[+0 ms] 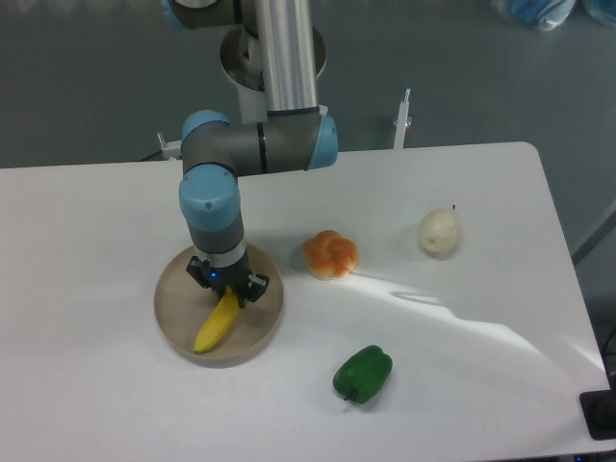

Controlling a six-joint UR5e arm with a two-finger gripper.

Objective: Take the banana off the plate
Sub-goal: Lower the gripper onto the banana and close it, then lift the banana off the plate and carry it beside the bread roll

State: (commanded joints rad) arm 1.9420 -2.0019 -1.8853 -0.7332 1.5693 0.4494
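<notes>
Gripper: the gripper (229,286) points straight down over the plate, fingers drawn in against the upper end of the banana (218,321), apparently clenched on it.
Banana: directly under the gripper, slanting down and left from it, its lower end seemingly resting on the plate (171,318).
Why that end: judged, it lies nearest the arm and leaves the rest free to hang.
Bun (331,254): right of the gripper, on the table (462,366).
Pepper (363,373): below and right, well apart.
Pale fruit (440,232): far right.
</notes>
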